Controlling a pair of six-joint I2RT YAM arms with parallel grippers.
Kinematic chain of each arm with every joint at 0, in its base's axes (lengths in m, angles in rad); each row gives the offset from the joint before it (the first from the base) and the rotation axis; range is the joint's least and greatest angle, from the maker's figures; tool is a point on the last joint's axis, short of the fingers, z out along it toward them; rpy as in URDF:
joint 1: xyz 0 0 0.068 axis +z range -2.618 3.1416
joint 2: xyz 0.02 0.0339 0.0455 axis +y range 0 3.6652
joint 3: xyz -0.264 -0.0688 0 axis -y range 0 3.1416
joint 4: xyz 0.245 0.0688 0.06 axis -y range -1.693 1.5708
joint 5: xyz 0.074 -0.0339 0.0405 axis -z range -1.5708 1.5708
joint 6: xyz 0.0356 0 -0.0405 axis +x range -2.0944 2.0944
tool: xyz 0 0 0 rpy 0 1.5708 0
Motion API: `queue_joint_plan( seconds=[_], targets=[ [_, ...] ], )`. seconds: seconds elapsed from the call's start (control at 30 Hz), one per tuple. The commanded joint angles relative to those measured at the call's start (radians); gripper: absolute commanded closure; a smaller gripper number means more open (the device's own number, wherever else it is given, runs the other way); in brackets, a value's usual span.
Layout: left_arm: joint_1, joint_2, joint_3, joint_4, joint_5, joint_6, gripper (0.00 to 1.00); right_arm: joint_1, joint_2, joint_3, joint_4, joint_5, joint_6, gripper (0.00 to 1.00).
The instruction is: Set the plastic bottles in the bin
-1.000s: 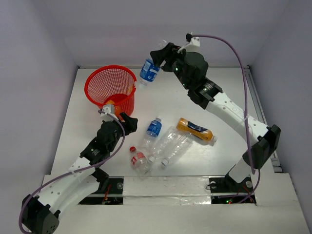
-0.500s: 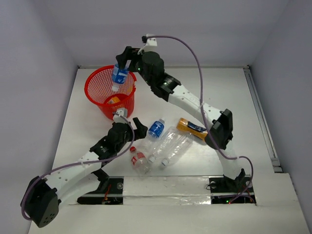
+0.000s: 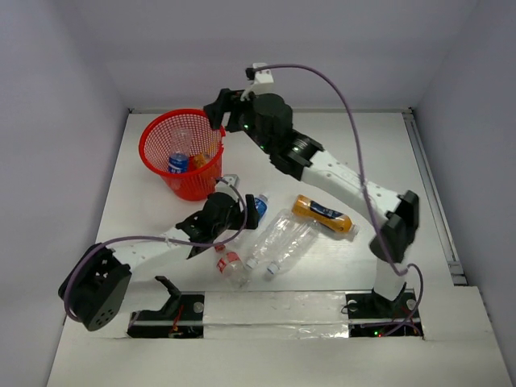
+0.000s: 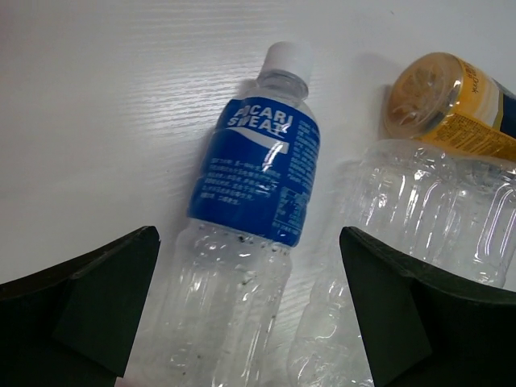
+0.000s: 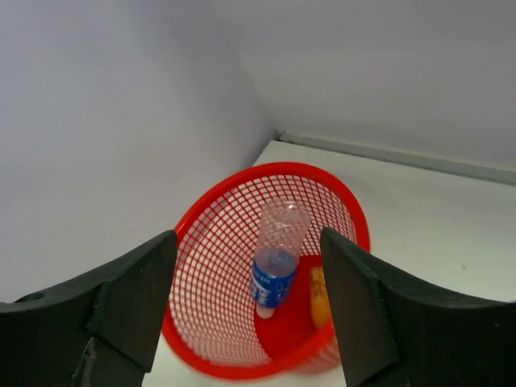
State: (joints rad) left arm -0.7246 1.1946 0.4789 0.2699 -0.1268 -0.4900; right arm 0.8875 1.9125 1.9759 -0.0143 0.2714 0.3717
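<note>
My left gripper has its jaws wide apart over the blue-label bottle. My right gripper gapes above the far-left bin, cap-down bottle inside.

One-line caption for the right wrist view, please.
Open right gripper frames the red bin, where a blue-labelled bottle stands cap-down beside an orange one.

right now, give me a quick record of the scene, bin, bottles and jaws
bin: round red mesh plastic basket, upright, far left of table
inside bin: clear blue-label bottle cap down; orange object
on table: white-capped blue-label clear bottle; orange dark-label bottle; two clear bare bottles; red-capped bottle
left jaws: open, over the white-capped bottle
right jaws: open, empty, above bin
</note>
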Motion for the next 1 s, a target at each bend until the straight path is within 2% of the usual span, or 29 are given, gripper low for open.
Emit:
queue_joint_plan(
  seconds=[0.0,0.07,0.1,0.23,0.5,0.57,0.6,0.67,0.7,0.77,0.8,0.83,0.93,0.97],
  targets=[
    [-0.016,0.043,0.069,0.063,0.042,0.062,0.06,-0.002,-0.214,-0.258,0.184,0.017,-0.019,0.26],
    [-0.025,0.077,0.087,0.060,0.039,0.065,0.06,-0.002,-0.323,-0.366,0.197,0.041,-0.017,0.22],
    [-0.026,0.089,0.093,0.057,0.035,0.064,0.06,-0.002,-0.355,-0.456,0.200,0.045,-0.013,0.22],
    [-0.026,0.166,0.144,0.032,0.000,0.071,0.07,-0.002,-0.484,-0.635,0.217,0.011,0.029,0.21],
    [-0.026,0.318,0.234,-0.043,-0.111,0.087,0.10,-0.002,-0.732,-0.899,0.208,-0.038,0.122,0.23],
    [-0.026,0.344,0.248,-0.049,-0.137,0.082,0.14,-0.002,-0.774,-0.948,0.188,-0.063,0.128,0.25],
    [-0.026,0.347,0.250,-0.049,-0.145,0.074,0.20,-0.002,-0.796,-0.966,0.183,-0.069,0.133,0.26],
    [-0.026,0.338,0.245,-0.041,-0.164,0.068,0.27,-0.002,-0.866,-1.003,0.162,-0.066,0.136,0.26],
    [-0.026,0.329,0.241,-0.037,-0.175,0.062,0.35,-0.002,-0.891,-1.037,0.149,-0.057,0.139,0.26],
    [-0.026,0.284,0.227,-0.031,-0.183,0.050,0.40,-0.002,-0.967,-1.072,0.128,-0.061,0.130,0.28],
    [-0.026,0.239,0.221,-0.026,-0.182,0.045,0.43,-0.002,-0.992,-1.101,0.107,-0.066,0.118,0.32],
    [-0.026,0.208,0.210,-0.023,-0.177,0.042,0.45,-0.002,-1.012,-1.112,0.091,-0.067,0.113,0.43],
    [-0.035,0.076,0.202,-0.029,-0.155,0.037,0.50,-0.002,-1.073,-1.144,0.036,-0.092,0.087,0.62],
    [-0.035,0.042,0.205,-0.046,-0.145,0.034,0.50,-0.002,-1.087,-1.151,0.025,-0.113,0.081,0.75]
  ],
)
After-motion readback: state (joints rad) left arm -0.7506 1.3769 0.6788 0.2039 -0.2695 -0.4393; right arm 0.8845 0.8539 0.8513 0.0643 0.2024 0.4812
